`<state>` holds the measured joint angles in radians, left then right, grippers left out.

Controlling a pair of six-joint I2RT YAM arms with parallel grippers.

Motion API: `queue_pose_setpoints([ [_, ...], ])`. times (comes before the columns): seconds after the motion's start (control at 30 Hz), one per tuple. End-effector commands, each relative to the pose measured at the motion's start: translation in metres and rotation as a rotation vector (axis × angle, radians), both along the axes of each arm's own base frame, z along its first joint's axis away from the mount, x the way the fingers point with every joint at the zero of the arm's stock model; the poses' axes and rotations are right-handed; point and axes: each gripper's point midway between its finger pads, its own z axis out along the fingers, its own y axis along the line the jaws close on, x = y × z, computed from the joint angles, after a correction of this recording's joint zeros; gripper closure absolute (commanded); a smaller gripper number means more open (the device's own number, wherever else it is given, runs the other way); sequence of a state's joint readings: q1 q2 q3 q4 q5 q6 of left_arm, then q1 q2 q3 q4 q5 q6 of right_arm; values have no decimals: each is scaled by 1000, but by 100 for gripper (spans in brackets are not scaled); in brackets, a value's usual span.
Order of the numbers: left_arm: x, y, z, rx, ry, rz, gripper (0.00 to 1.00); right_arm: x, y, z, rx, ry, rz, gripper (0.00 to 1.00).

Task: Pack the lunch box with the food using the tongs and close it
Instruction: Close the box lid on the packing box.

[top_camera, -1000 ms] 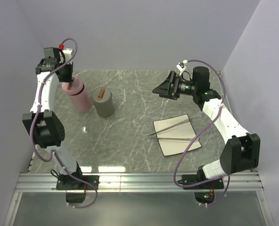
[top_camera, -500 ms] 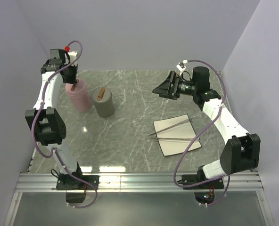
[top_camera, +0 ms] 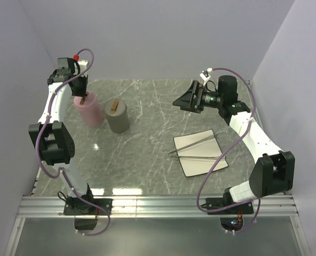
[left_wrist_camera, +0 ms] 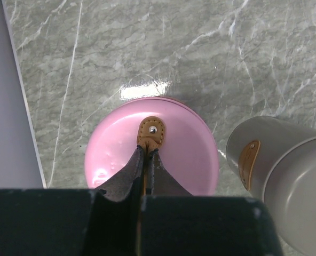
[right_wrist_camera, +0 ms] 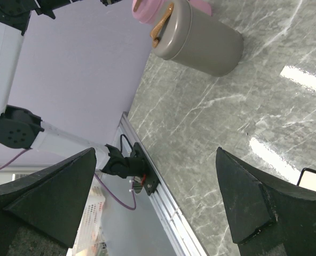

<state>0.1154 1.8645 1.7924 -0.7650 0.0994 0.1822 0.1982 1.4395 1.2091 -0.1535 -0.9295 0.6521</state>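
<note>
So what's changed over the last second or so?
The left gripper, pinching the brown tab on the pink container, has edged slightly rightward, the container's top with it. The right gripper, open, the grey container, the tongs and the plate stayed put.

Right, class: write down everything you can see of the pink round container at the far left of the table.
The pink round container is a smooth, glossy, plastic-looking cylinder with a flat round top. A tan leather-like strap, fixed with a small metal stud, sits on that top. The container stands on the grey marbled table, far left, close beside a grey round container with a narrow gap between. The left gripper, jaws shut, pinches the strap from above.
</note>
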Motion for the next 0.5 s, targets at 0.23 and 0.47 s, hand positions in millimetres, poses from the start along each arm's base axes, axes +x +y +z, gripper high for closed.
queue_pose_setpoints([
  [0.23, -9, 1, -5, -21, -7, -1, 100, -4, -3, 22, -5, -86, 14, 0],
  [0.47, -18, -1, -21, -29, 26, -12, 100, -2, -4, 17, -14, -79, 11, 0],
])
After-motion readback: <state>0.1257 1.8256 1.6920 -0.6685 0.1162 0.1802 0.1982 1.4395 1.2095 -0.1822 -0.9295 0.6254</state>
